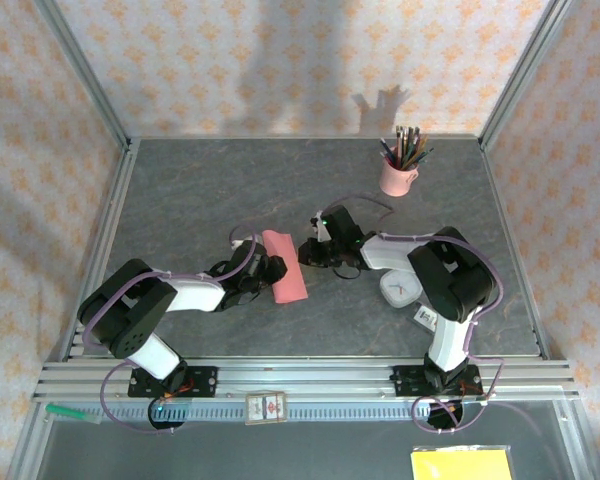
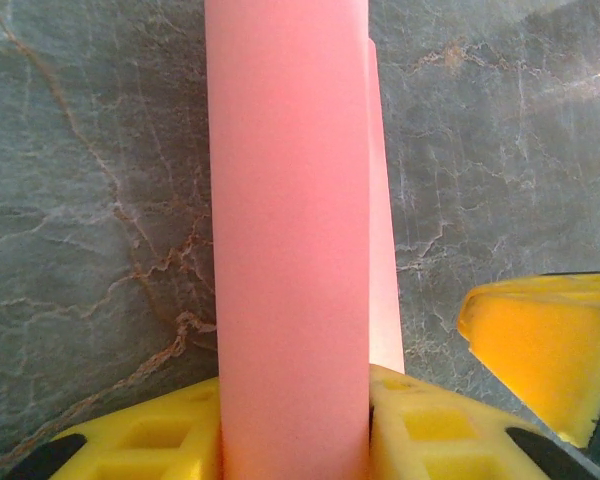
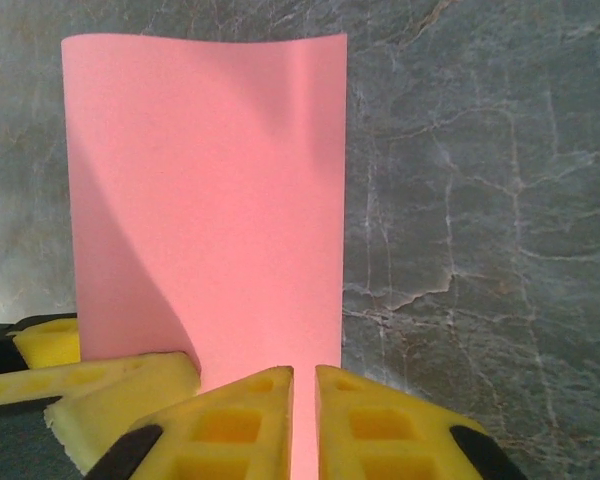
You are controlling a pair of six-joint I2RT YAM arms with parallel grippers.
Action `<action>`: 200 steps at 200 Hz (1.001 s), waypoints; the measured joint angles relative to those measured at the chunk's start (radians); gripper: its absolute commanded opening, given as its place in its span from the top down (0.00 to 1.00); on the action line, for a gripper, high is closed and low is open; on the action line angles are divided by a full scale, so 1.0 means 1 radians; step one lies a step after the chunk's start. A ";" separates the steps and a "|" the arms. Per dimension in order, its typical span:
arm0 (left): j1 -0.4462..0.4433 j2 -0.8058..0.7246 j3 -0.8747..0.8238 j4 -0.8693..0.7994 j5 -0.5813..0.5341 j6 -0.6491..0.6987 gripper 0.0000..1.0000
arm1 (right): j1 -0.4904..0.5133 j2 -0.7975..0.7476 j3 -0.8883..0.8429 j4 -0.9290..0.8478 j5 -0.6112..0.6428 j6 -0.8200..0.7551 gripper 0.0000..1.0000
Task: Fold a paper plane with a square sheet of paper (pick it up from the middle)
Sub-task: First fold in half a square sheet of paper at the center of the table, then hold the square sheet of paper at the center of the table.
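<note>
The square sheet of paper [image 1: 285,265] is salmon pink and lies bent over in the middle of the table between my two grippers. My left gripper [image 1: 271,272] is part open around it. In the left wrist view the sheet [image 2: 290,220] rises as a curved band between the yellow fingers [image 2: 150,435]. My right gripper [image 1: 308,254] meets the sheet's right side. In the right wrist view its jaws [image 3: 304,375] are drawn together to a thin slit with the pink paper [image 3: 200,180] in it. One finger of the left gripper [image 3: 90,375] shows beside them.
A pink cup of pencils [image 1: 398,175] stands at the back right. A white rounded object [image 1: 400,288] lies by the right arm. A yellow pad [image 1: 462,463] and a small card [image 1: 265,408] sit beyond the near rail. Dark stone tabletop [image 1: 200,190] surrounds the paper.
</note>
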 measured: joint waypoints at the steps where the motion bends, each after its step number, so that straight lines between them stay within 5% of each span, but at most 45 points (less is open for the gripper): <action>1: 0.000 0.000 0.000 0.000 0.000 0.000 0.65 | 0.000 0.000 0.000 0.000 0.000 0.000 0.87; 200: -0.002 0.005 -0.006 0.020 -0.002 0.000 0.65 | 0.030 0.084 0.058 -0.044 -0.048 0.008 0.95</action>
